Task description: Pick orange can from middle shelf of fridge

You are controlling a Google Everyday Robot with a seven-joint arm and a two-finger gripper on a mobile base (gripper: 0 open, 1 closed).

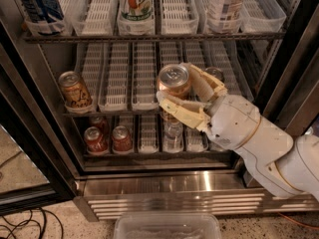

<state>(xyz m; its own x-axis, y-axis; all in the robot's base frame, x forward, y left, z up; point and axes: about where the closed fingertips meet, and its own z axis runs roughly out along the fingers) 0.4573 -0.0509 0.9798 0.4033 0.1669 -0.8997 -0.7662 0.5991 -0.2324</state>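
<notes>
My gripper is shut on an orange can with a silver top. It holds the can in front of the middle shelf of the fridge, right of centre. One cream finger runs across the front of the can and the other finger sits on its right side. A second orange can with dark script lettering stands at the left end of the same shelf. The top of another can shows behind the gripper.
Two red cans and a clear bottle stand on the bottom rack. A few drinks stand on the top rack. A clear plastic bin lies on the floor in front. The black door frame stands at left.
</notes>
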